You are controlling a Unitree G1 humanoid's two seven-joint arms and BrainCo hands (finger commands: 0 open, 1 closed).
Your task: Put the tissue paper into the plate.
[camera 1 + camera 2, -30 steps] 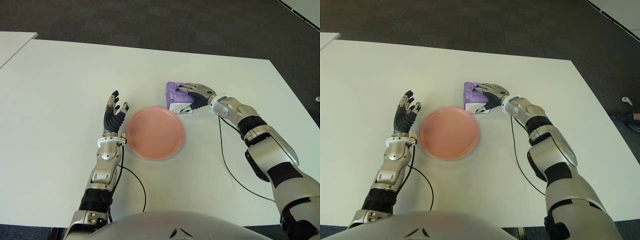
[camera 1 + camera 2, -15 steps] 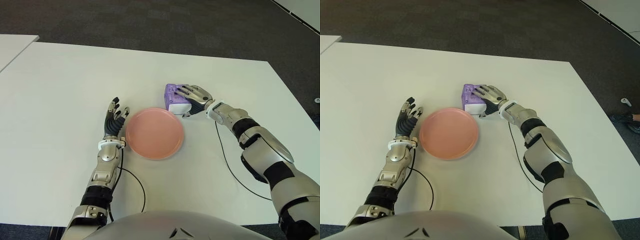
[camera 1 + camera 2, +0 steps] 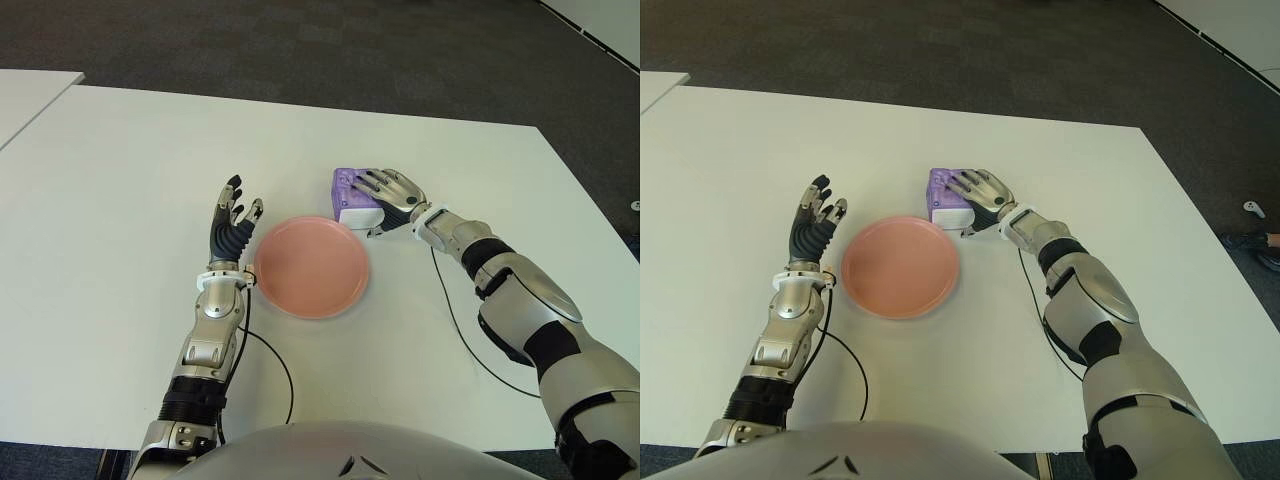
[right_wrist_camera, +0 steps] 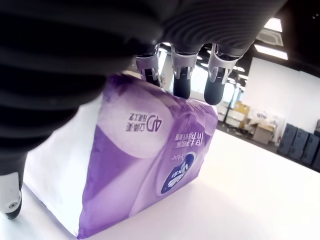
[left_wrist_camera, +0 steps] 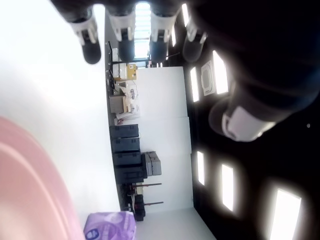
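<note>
The purple tissue pack [image 3: 348, 196] lies on the white table [image 3: 120, 180], just beyond the far right rim of the pink plate [image 3: 264, 272]. My right hand [image 3: 373, 206] is on it: the fingers [image 4: 182, 85] reach spread over its top and the thumb stands by its near white end, not clenched. In the right wrist view the tissue pack [image 4: 150, 165] sits flat on the table. My left hand [image 3: 232, 216] is held up with straight fingers beside the plate's left rim, holding nothing. The plate holds nothing.
Thin black cables [image 3: 462, 332] run across the table from both wrists towards my body. A second white table's corner [image 3: 30, 85] shows at the far left. Dark carpet lies beyond the far edge of the table.
My right hand has lowered a little onto the pack's top, fingers now laid over it. The pack has stayed in place. My left hand shifted slightly beside the plate.
</note>
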